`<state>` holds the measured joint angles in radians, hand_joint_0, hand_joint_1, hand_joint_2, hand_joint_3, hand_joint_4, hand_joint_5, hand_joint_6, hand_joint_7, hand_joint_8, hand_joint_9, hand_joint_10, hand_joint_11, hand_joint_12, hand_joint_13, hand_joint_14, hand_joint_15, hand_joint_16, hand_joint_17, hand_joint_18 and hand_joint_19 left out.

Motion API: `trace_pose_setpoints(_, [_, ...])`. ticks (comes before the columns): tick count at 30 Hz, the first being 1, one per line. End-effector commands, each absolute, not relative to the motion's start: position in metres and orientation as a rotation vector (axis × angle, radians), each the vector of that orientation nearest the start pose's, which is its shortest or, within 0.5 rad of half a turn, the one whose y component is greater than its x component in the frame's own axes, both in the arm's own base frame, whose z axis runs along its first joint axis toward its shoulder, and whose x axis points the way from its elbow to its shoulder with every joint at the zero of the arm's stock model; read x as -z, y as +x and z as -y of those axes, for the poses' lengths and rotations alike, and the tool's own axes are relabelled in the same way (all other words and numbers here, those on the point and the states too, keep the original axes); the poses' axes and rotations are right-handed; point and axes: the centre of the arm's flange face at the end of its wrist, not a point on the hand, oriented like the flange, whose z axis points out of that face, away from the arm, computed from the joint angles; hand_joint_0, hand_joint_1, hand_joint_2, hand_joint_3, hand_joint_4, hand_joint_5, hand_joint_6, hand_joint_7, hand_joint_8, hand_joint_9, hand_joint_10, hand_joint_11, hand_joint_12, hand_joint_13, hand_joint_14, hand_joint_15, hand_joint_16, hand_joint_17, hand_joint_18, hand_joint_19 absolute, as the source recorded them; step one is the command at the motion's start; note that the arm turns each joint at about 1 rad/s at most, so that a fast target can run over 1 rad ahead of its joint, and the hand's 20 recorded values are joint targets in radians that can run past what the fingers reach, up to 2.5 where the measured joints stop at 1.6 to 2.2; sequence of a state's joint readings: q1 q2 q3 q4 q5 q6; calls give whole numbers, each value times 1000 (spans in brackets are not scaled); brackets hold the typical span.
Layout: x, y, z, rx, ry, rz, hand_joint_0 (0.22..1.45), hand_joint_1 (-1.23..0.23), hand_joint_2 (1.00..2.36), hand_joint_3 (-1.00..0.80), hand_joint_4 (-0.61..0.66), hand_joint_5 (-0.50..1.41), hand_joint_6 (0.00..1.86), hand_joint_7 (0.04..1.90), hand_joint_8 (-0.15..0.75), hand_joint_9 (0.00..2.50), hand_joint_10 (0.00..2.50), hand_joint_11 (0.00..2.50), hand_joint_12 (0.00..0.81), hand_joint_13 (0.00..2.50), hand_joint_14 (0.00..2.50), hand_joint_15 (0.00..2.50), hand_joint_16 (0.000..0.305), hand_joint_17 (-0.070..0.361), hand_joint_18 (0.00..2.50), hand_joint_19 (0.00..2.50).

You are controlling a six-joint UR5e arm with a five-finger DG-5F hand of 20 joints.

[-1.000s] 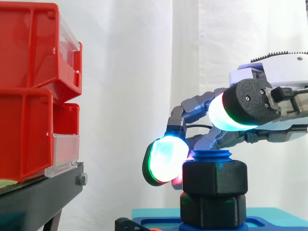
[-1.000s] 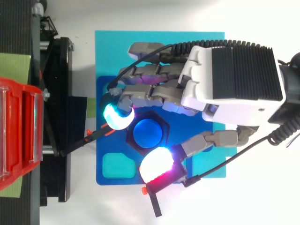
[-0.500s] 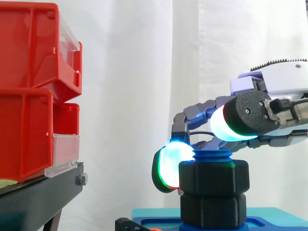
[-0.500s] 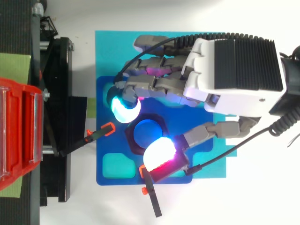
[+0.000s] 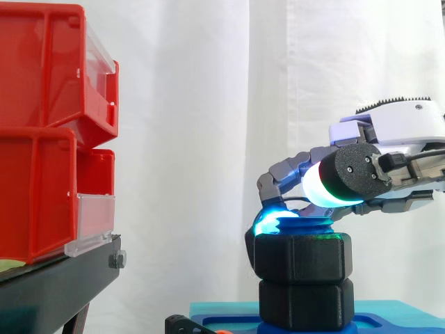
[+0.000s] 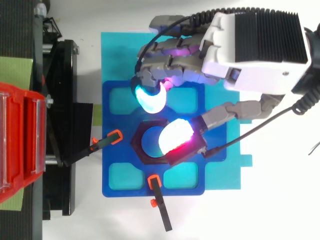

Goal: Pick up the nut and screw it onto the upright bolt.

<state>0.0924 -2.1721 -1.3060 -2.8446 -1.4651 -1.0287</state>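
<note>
At the left, red bins [image 5: 42, 132] are stacked on a black stand [image 5: 62, 282]. To the right of it lies a blue plate [image 6: 120, 120], and from it the blue bolt [image 6: 149, 144] stands upright. The black nut [image 5: 302, 256] sits around the bolt's top, above a second black hexagonal piece [image 5: 304, 305]. The robot hand [image 6: 255, 45] reaches in from the right with curled fingers and grips nothing. Its thumb pad [image 6: 176, 139] hovers above the nut, and a cyan fingertip [image 6: 150, 99] is just beside the nut's far edge
</note>
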Motion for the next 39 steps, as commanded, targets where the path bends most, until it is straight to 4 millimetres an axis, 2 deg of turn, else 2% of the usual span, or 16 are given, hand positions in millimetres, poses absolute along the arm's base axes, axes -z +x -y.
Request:
trace_pose_setpoints(1, [-280,715,88,-406,442,-1566,507,-343,1000,-500,82,32,582,1280,228,1065,0,13,254,593,0,0,31,70,320,14])
trace_pose_setpoints(6, [-280,714,93,-404,444,-1567,512,-353,1000,-500,46,55,571,1310,184,1195,0,17,222,669,0,0,27,62,429,43])
trace_pose_setpoints(10, [-280,714,94,-404,444,-1562,509,-348,1000,-500,107,39,500,1413,204,1184,0,55,231,661,0,0,28,63,422,39])
trace_pose_setpoints(11, [-280,714,94,-404,444,-1562,506,-341,1000,-500,148,-5,503,1319,241,1140,2,67,249,633,0,0,29,66,380,42])
trace_pose_setpoints(12, [-280,714,94,-404,444,-1561,504,-337,1000,-500,142,-12,503,1298,242,1125,0,68,253,624,0,0,30,68,372,41])
trace_pose_setpoints(16, [-281,714,94,-404,442,-1558,494,-327,1000,-500,214,-84,504,991,253,978,1,20,282,563,0,0,35,78,317,50])
trace_pose_setpoints(20, [-281,715,92,-406,439,-1552,482,-308,1000,-500,203,-122,503,793,247,858,0,0,292,484,0,0,38,85,265,41])
trace_pose_setpoints(27, [-282,717,84,-412,432,-1547,473,-278,1000,-500,192,-138,502,687,237,741,0,0,298,431,0,0,40,90,203,24])
trace_pose_setpoints(30, [-282,717,83,-410,428,-1548,472,-273,1000,-500,194,-138,502,686,237,733,0,0,299,424,0,0,40,90,193,22])
trace_pose_setpoints(39, [-282,720,63,-407,430,-1547,473,-249,1000,-500,194,-133,502,687,235,707,0,0,301,404,0,0,41,92,169,25])
